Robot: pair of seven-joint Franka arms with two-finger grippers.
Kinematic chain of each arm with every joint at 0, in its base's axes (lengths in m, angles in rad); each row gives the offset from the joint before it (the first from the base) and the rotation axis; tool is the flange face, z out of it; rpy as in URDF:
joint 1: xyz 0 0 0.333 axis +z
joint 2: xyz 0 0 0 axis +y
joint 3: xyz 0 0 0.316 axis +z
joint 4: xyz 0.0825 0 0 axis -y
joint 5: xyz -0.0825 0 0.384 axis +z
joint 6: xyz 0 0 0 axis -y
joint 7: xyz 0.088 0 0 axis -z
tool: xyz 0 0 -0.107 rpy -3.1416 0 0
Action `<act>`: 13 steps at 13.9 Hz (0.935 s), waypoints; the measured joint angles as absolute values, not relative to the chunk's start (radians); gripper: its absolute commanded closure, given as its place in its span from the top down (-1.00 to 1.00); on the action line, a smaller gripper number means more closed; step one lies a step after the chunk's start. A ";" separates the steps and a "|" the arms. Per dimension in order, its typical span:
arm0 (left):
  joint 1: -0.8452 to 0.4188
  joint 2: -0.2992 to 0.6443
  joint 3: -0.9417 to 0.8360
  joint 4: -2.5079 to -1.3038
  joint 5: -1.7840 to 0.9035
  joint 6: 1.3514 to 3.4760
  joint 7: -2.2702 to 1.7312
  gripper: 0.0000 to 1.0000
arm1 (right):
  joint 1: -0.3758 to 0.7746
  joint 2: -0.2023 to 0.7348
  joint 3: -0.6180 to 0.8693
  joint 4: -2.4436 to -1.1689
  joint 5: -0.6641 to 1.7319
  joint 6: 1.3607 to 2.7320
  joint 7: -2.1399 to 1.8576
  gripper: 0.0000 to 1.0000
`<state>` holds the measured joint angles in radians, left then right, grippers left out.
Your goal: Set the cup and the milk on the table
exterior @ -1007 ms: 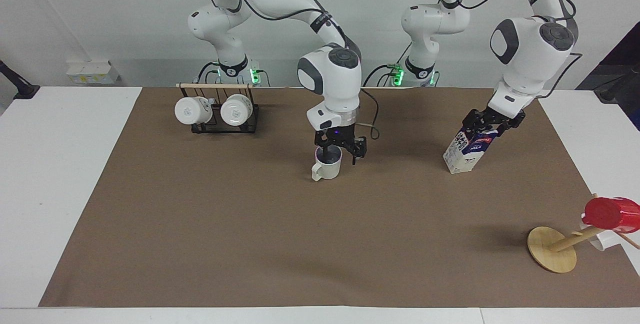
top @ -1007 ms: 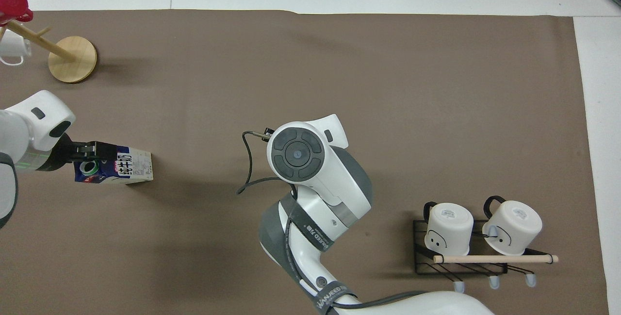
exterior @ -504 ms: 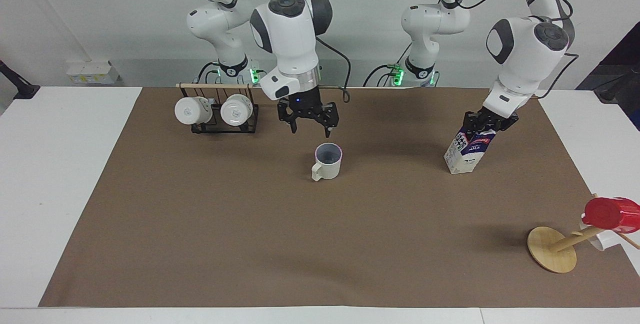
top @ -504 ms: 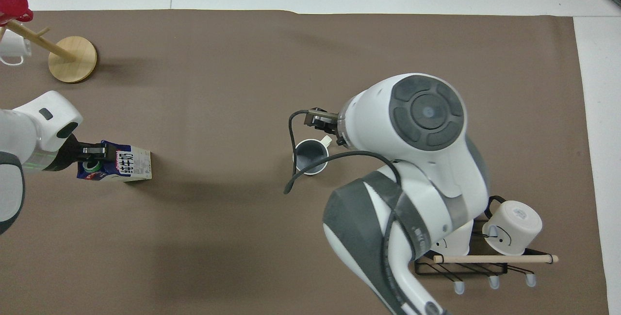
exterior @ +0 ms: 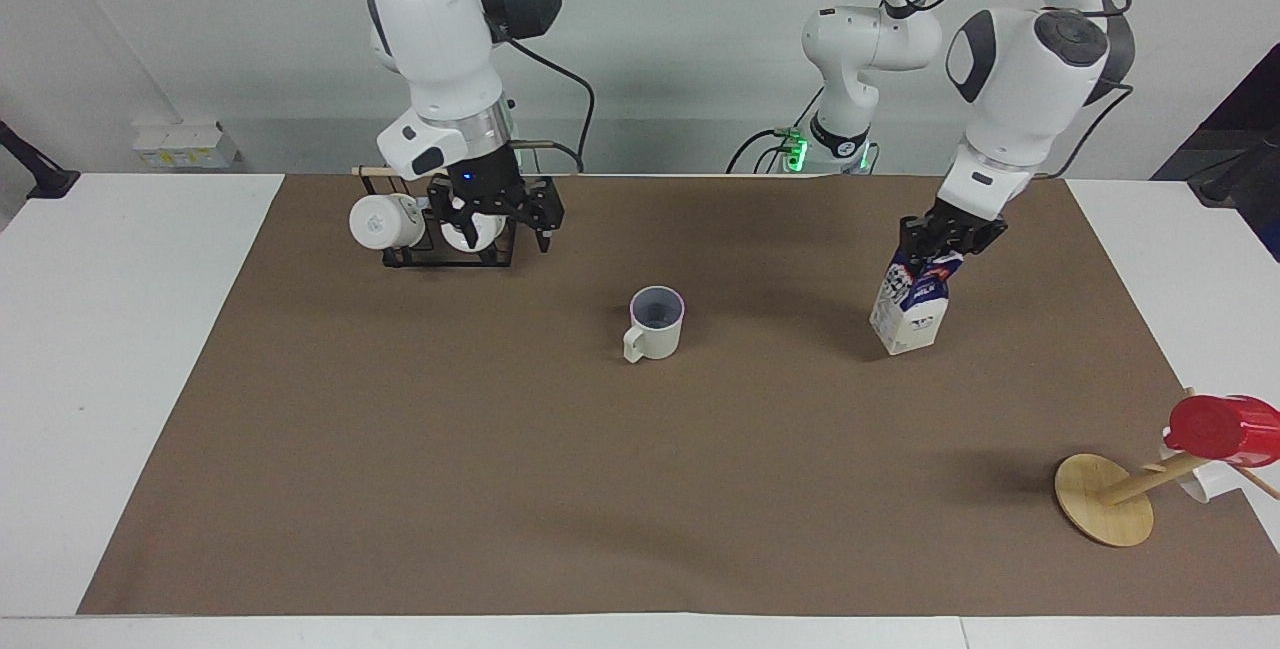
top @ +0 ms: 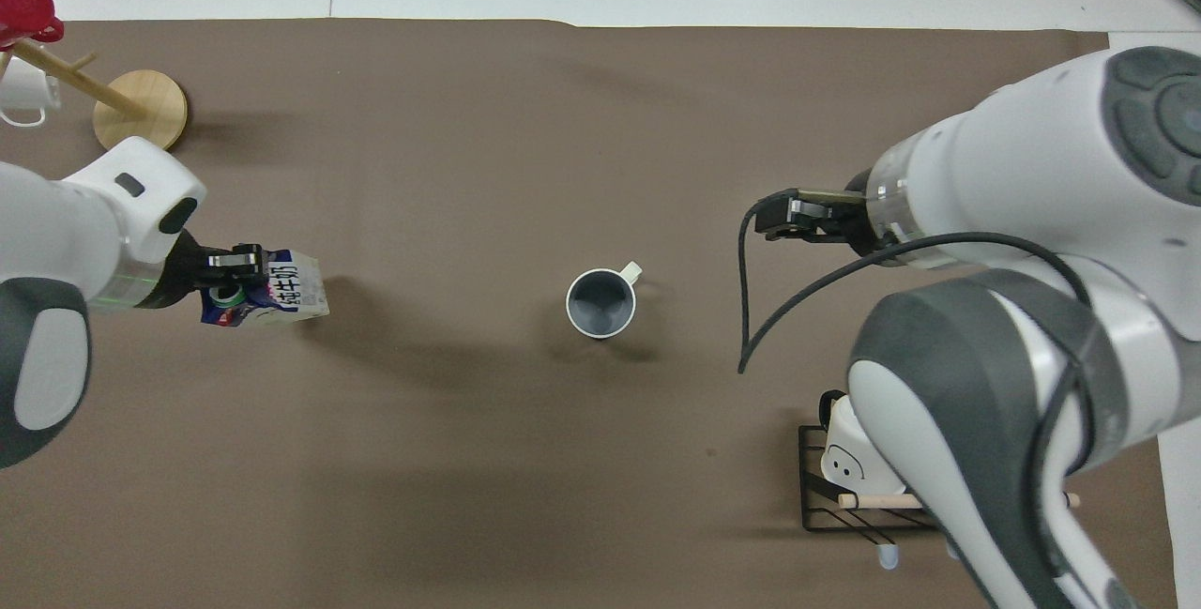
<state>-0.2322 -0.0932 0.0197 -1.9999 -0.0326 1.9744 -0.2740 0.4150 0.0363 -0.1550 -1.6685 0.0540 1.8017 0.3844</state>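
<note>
The cup stands upright on the brown paper of the table, near its middle, with nothing touching it. The milk leans at a tilt toward the left arm's end. My left gripper is shut on its gable top. Whether the carton's base rests on the paper I cannot tell. My right gripper hangs open and empty in the air, over the paper beside the mug rack.
A black rack with two white mugs stands near the right arm's base. A wooden mug tree carrying a red cup stands at the left arm's end.
My right gripper has lifted off the cup and swung to the rack. My left gripper has shut on the milk's top and shifted the carton a little toward the cup.
</note>
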 measured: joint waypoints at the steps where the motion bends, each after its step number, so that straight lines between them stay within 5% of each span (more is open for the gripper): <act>1: -0.270 -0.089 0.017 -1.993 -0.049 1.975 -0.321 -0.31 | 0.392 0.021 -0.156 -1.669 0.044 1.794 0.347 1.00; 13: -0.448 0.150 0.006 -1.828 -0.206 2.047 -0.454 -0.37 | 0.154 -0.070 -0.166 -1.652 0.005 1.657 0.092 1.00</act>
